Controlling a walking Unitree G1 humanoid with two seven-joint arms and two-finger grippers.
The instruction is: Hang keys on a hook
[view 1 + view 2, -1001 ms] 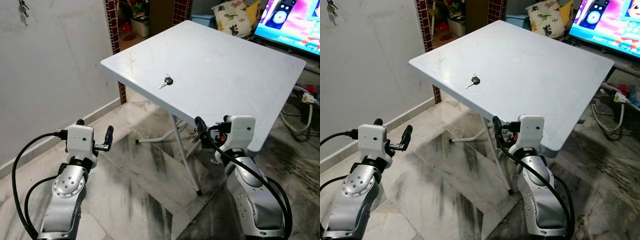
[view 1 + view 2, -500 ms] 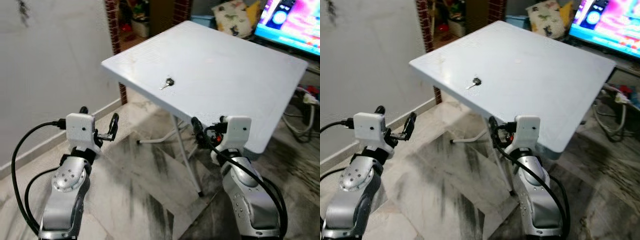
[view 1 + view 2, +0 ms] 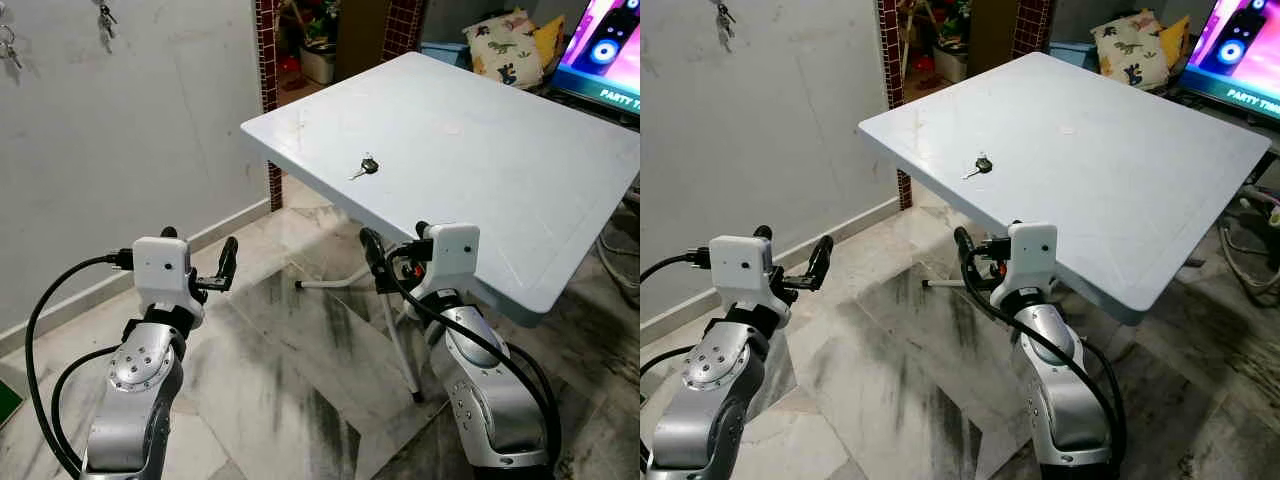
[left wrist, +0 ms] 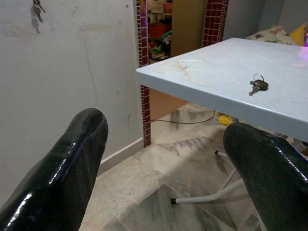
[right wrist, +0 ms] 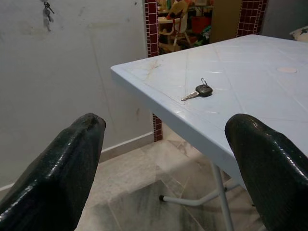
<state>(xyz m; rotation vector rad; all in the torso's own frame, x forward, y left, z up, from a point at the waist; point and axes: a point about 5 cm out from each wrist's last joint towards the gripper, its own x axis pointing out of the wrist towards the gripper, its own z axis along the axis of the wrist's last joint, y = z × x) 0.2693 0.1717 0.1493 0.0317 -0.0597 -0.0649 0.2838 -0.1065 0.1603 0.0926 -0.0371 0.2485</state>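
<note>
Key [image 3: 364, 167] lies on white table [image 3: 480, 130]; both end effectors open.

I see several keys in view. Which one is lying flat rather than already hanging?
The small black-headed key with a ring on the white plastic table lies flat near its left edge. The other key bunches hang high on the grey wall.

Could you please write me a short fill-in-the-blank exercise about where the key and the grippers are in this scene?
1. The key lies on the white ____.
2. Both the left gripper and the right gripper have their fingers ____.
3. Other keys already hang on the ____.

Missing words: table; open; wall
</note>
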